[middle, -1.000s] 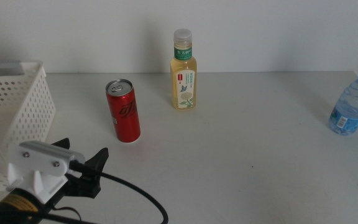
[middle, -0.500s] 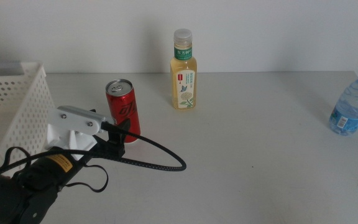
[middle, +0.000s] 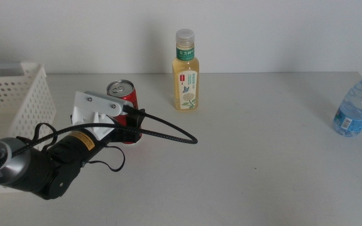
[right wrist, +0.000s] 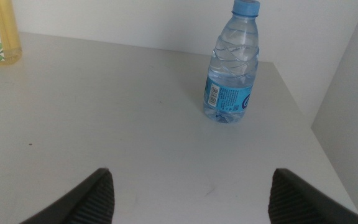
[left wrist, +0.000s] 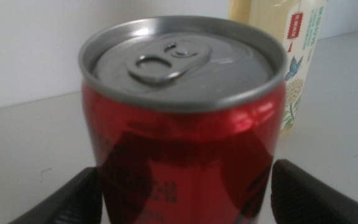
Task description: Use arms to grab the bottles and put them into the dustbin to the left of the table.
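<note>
Red slim soda can stands upright left of centre on the off-white counter, flanked by the left pincer, spread and not yet clenched. Next: squeeze, lift, swing left to the white perforated basket. Open counter all around; right pincer waits spread.

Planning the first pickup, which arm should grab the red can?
Left. Its gripper already straddles the red can, open fingers on both sides. The right gripper faces the water bottle, far off.
</note>
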You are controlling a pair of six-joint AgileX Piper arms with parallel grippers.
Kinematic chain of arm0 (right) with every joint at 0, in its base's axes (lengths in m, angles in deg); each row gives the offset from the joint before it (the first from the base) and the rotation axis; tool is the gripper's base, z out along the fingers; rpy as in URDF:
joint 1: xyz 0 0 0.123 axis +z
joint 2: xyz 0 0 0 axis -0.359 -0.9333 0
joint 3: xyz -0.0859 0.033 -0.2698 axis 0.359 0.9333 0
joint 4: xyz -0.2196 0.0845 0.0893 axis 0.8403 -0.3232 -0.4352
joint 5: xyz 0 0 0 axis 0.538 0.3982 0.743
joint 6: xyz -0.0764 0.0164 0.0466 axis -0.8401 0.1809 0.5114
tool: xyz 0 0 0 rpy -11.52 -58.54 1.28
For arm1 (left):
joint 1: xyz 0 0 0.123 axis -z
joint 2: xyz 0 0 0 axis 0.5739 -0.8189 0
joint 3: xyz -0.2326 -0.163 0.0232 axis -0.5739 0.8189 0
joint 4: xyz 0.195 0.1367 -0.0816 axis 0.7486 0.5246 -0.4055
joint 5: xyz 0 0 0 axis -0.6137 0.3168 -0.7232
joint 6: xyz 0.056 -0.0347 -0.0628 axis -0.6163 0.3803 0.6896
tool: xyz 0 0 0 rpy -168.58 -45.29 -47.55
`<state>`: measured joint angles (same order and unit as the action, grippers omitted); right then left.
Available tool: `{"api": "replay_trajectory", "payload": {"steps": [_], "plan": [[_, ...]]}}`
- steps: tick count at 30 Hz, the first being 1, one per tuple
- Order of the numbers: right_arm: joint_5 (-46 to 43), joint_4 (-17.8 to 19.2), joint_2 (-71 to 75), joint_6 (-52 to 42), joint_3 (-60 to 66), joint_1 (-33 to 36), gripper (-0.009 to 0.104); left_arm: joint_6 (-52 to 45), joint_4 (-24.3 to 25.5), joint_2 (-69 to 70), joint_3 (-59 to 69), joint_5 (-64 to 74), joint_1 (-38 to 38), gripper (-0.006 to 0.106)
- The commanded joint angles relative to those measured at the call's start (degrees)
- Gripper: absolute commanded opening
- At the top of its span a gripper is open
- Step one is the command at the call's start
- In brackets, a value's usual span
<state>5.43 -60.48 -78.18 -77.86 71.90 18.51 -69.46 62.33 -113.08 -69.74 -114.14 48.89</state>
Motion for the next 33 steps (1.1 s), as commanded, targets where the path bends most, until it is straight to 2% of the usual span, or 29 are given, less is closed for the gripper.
{"api": "replay_trajectory", "payload": {"steps": [1, 3, 11, 17, 24, 27, 29, 33], "plan": [[-4.3, 0.7, 1.2, -0.7, -0.6, -0.3, 0.063, 1.5, -0.3, 1.9, -2.8, -2.9, 0.4, 0.086], [-4.3, 0.7, 1.2, -0.7, -0.6, -0.3, 0.063, 1.4, -0.2, 1.9, -4.0, -1.0, 0.3, 0.074], [-4.3, 0.7, 1.2, -0.7, -0.6, -0.3, 0.063, 1.3, -0.3, 3.7, -5.9, 6.1, 0.3, 0.001], [-4.3, 0.7, 1.2, -0.7, -0.6, -0.3, 0.063, 1.3, 0.0, 12.6, -8.5, 20.8, 0.4, -0.002], [-4.3, 0.7, 1.2, -0.7, -0.6, -0.3, 0.063, 2.6, 0.2, 24.0, -21.3, 56.0, -0.6, -0.002], [-4.3, 0.7, 1.2, -0.7, -0.6, -0.3, 0.063, -1.5, -6.7, 25.2, -31.0, 75.2, -4.0, -0.002], [-4.3, 0.7, 1.2, -0.7, -0.6, -0.3, 0.063, -10.9, -12.7, 25.2, -37.8, 86.6, -7.7, -0.002], [-4.3, 0.7, 1.2, -0.7, -0.6, -0.3, 0.063, -25.5, -17.4, 25.2, -49.6, 104.9, -14.5, -0.002]]}}
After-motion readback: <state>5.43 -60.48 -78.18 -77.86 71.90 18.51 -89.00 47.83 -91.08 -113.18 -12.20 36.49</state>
